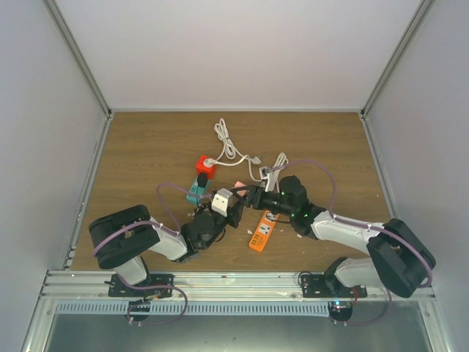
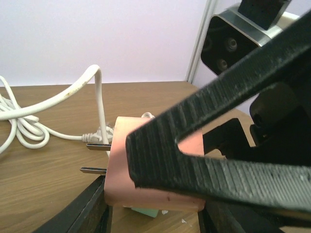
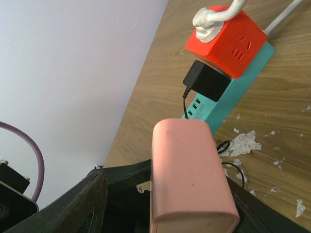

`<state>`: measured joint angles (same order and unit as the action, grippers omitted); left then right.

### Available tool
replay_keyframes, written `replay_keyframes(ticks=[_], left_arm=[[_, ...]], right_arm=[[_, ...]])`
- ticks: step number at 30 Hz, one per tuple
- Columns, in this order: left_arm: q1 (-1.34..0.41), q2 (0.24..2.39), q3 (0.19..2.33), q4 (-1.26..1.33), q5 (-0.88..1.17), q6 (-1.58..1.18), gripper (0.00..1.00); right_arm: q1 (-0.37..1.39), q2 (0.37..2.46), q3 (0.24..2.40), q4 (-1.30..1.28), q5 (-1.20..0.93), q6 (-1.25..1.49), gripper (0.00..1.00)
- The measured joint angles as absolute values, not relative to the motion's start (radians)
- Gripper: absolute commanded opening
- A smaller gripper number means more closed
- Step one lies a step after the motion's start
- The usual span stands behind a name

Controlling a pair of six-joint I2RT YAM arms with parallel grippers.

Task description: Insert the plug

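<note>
Top view: the plug (image 1: 238, 184) sits just beside the red cube (image 1: 206, 166), between both arms. Left wrist: the left gripper (image 2: 153, 206) is clamped on the plug's sides. Right wrist: the right gripper (image 3: 172, 199) gapes loosely around the plug, short of the cube

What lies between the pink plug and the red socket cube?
In the right wrist view, a black adapter sits on the teal power strip between the pink plug and the red socket cube.
</note>
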<state>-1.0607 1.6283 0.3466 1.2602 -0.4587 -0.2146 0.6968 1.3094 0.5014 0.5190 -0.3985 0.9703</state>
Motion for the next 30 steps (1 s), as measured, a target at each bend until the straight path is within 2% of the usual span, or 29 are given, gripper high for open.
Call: replay_keyframes(ticks=[5, 11, 14, 20, 23, 25, 28, 29, 30], left_arm=[[-1.061, 1.628, 0.361, 1.262, -0.482, -0.217, 0.29], [-1.061, 1.629, 0.362, 1.267, -0.493, -0.219, 0.29], [-1.061, 1.635, 0.362, 1.269, -0.5, -0.223, 0.29], [-1.065, 1.642, 0.362, 1.277, -0.506, -0.226, 0.33], [-1.065, 1.647, 0.362, 1.283, -0.506, -0.227, 0.37], [-1.065, 1.647, 0.362, 1.285, -0.506, -0.228, 0.47], [-1.065, 1.647, 0.362, 1.288, -0.507, -0.229, 0.93], [-1.065, 1.648, 0.361, 1.287, -0.511, -0.233, 0.98], [-1.063, 1.648, 0.36, 1.288, -0.522, -0.235, 0.99]], right_arm=[[0.705, 1.309, 0.501, 0.533, -0.383, 0.985, 0.48], [0.706, 1.309, 0.498, 0.544, -0.359, 1.002, 0.46], [0.706, 1.309, 0.494, 0.547, -0.344, 1.005, 0.37], [0.703, 1.307, 0.492, 0.543, -0.318, 1.025, 0.03], [0.703, 1.306, 0.492, 0.542, -0.315, 1.024, 0.01], [0.703, 1.305, 0.492, 0.542, -0.314, 1.024, 0.0], [0.703, 1.298, 0.492, 0.537, -0.311, 1.019, 0.01], [0.704, 1.29, 0.492, 0.531, -0.306, 1.012, 0.01], [0.703, 1.279, 0.492, 0.517, -0.295, 1.003, 0.0]])
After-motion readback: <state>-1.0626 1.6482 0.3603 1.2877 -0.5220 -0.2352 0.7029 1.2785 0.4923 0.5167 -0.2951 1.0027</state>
